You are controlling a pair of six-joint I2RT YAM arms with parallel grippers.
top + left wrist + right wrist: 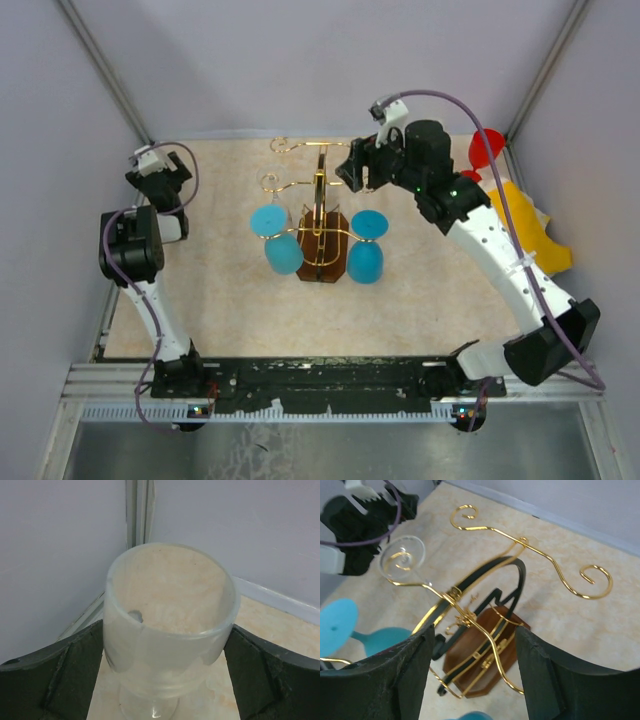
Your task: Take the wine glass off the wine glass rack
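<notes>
The wine glass rack (322,205) is a gold wire stand on a dark brown base (492,645) in the middle of the table. Two blue wine glasses (283,243) (367,252) hang upside down from its lower arms. A clear glass's foot (402,557) sits in a curled loop on the left (270,182). My right gripper (472,645) hovers open over the rack's top, a gold wire running between its fingers. At the far left corner, my left gripper (165,645) is open around a frosted clear wine glass (170,615) that stands upright on the table.
A red glass (487,148) and a yellow object (530,228) lie at the back right by the wall. The walls meet close behind the left gripper (163,172). The upper gold arm (540,555) ends in bare loops.
</notes>
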